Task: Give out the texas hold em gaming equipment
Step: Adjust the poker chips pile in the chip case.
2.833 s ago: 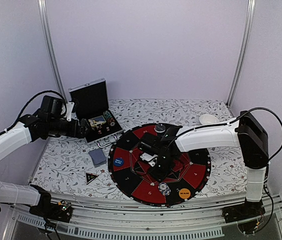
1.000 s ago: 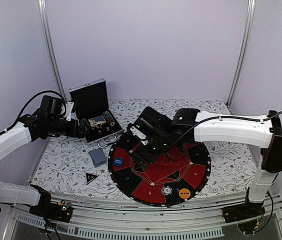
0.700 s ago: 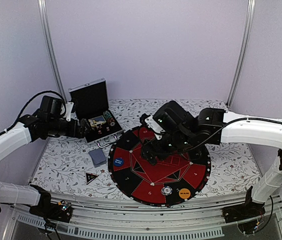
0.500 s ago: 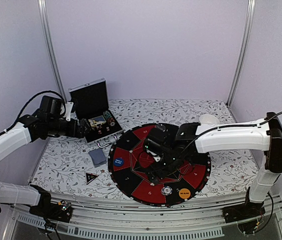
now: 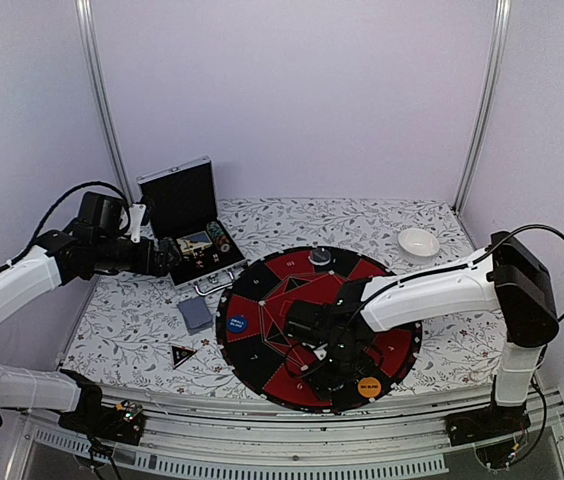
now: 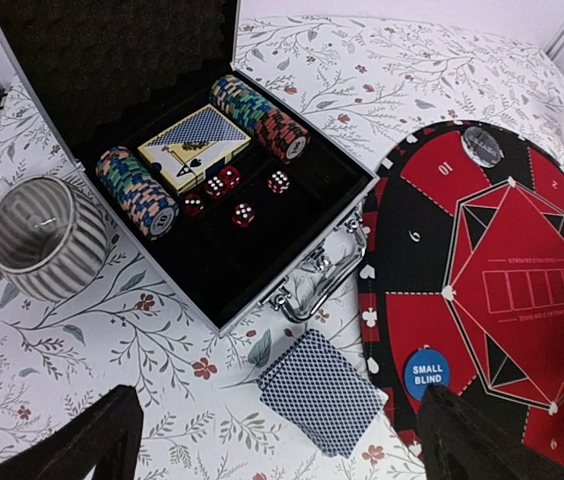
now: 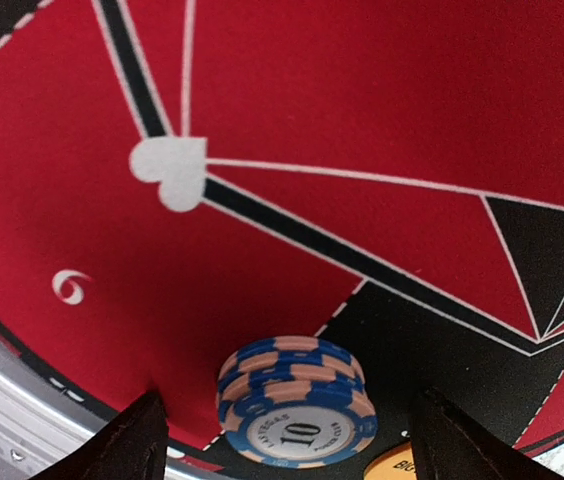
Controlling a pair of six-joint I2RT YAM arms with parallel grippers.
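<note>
Camera overhead: right jaws low over near rim of big round red-and-black mat [image 5: 292,268], beside orange round blind button [image 5: 368,386]. Left wrist: left jaws wide apart, empty, above grey-blue-backed card deck [image 6: 320,393] by open silver-edged black case [image 6: 292,225]. Right wrist: jaws parted, striped blue-and-peach poker-chip stack [image 7: 297,405] between, untouched.

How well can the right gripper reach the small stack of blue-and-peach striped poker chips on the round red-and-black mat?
Probably yes. The right gripper hangs close over the striped chip stack with its jaws open on either side of it, and only the edge of the orange blind button also lies between them on the red-and-black mat.
</note>
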